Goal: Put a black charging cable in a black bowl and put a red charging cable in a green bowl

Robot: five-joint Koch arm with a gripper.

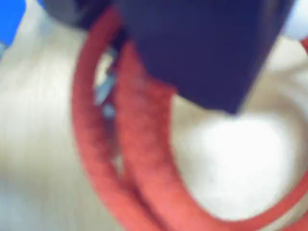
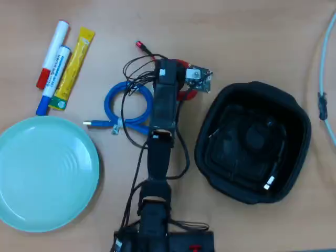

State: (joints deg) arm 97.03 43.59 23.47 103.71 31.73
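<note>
Close over the red charging cable [image 1: 144, 159], my gripper [image 2: 181, 79] hides its jaws, so I cannot tell if they grip. The black charging cable [image 2: 273, 176] lies in the black bowl [image 2: 210, 126]; the green bowl [image 2: 47, 173] sits far left in the overhead view
</note>
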